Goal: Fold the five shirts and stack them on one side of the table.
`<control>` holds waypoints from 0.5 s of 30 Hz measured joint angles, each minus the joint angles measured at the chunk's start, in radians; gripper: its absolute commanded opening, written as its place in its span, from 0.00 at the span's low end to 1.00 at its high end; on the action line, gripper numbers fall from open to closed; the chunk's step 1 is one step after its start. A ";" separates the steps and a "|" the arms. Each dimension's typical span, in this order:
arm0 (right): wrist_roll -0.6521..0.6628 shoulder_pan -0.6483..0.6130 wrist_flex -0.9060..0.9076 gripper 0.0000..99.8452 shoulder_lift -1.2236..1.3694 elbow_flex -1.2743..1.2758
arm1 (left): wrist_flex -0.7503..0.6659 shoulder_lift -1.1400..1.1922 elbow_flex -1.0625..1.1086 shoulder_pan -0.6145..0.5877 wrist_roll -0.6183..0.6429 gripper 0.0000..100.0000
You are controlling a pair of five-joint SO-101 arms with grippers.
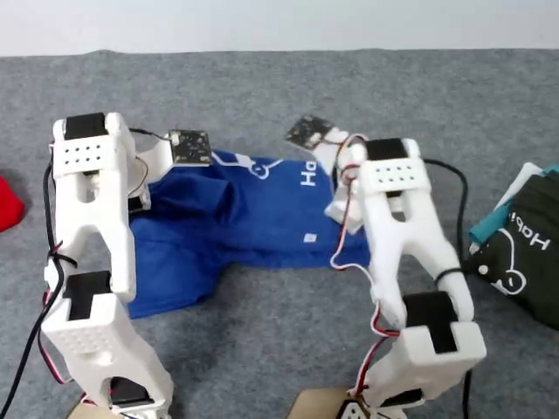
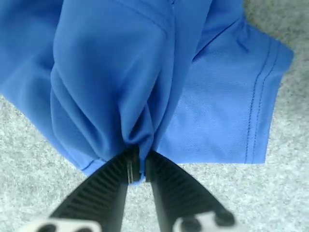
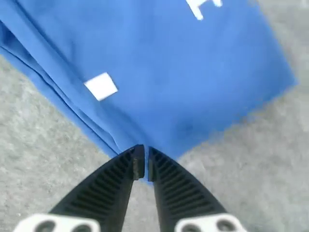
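Observation:
A blue shirt (image 1: 253,218) with white print lies partly folded on the grey table, between the two arms. My left gripper (image 2: 137,166) is shut on a bunched fold of the blue shirt (image 2: 120,72), with a sleeve (image 2: 231,111) spread beside it. My right gripper (image 3: 142,164) is shut on the edge of the blue shirt (image 3: 169,72), near a small white tag (image 3: 100,86). In the high view the left arm (image 1: 92,175) stands over the shirt's left side and the right arm (image 1: 393,201) over its right edge.
A dark shirt with white print (image 1: 520,249) lies on a teal one (image 1: 489,223) at the right edge of the table. A red cloth (image 1: 7,202) shows at the left edge. Bare grey table (image 1: 279,87) stretches behind the blue shirt.

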 measured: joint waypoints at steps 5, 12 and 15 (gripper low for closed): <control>-0.002 -0.011 0.008 0.01 0.086 0.031 | 0.000 0.000 0.000 0.000 0.000 0.00; -0.002 -0.009 0.167 0.01 0.089 0.031 | 0.000 0.000 0.000 0.000 0.000 0.00; -0.002 -0.011 0.216 0.01 0.089 0.031 | 0.000 0.000 0.000 0.000 0.000 0.00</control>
